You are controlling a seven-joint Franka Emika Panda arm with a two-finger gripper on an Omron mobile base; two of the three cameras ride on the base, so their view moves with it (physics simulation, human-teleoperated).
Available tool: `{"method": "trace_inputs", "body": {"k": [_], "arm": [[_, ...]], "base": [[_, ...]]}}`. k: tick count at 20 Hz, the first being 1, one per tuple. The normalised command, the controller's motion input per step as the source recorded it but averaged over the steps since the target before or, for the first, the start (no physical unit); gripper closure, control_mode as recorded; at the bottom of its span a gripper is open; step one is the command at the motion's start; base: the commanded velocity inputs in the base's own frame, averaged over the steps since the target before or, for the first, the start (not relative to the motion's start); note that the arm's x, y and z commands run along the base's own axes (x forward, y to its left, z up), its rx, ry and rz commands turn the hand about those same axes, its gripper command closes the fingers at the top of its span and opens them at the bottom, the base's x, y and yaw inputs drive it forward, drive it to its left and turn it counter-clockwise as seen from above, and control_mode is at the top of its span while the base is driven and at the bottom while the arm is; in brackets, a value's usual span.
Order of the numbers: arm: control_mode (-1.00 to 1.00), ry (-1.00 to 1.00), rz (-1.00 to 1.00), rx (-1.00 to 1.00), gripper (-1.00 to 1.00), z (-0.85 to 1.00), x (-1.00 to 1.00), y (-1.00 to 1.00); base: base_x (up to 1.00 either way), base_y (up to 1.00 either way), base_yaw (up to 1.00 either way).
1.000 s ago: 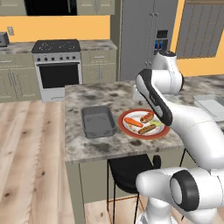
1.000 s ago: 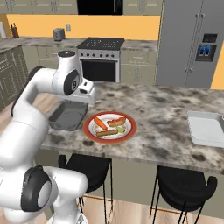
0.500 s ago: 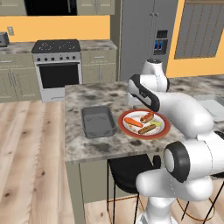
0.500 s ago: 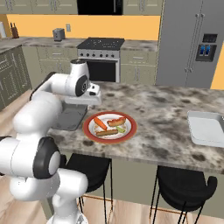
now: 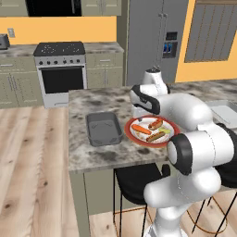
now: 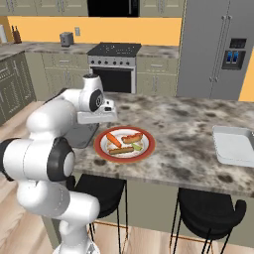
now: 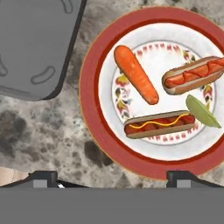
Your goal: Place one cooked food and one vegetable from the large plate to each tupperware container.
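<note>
The large plate (image 7: 89,109), white with a red rim, lies on the counter below my hand. It holds a carrot (image 7: 135,74), two hot dogs (image 7: 192,75) (image 7: 159,124) and a green leaf-shaped vegetable (image 7: 202,111). My gripper (image 7: 111,179) is open above the plate's near-left edge, with nothing between its fingertips (image 7: 43,177). The dark grey tupperware container (image 7: 35,43) sits empty just left of the plate (image 5: 139,140). The pale tupperware container (image 6: 235,144) is far along the counter to the right, also empty.
The stone island counter (image 5: 88,99) ends close in front of the plate (image 6: 124,159), with black stools (image 6: 211,211) under its edge. A stove (image 5: 60,69) and fridge (image 5: 152,37) stand along the back wall.
The arm has folded down a little further, bringing the hand low over the plate's left side. The gripper has stayed open.
</note>
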Motion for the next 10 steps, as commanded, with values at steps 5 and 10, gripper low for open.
{"method": "trace_inputs", "body": {"k": [5, 10], "arm": [[-1.0, 0.01, 0.06, -0.09, -1.0, -0.48, 0.47, -0.01], [-1.0, 0.04, 0.03, -0.06, -1.0, -0.38, 0.53, 0.0]], "base": [[0.0, 0.0, 0.0], [0.0, 0.0, 0.0]]}}
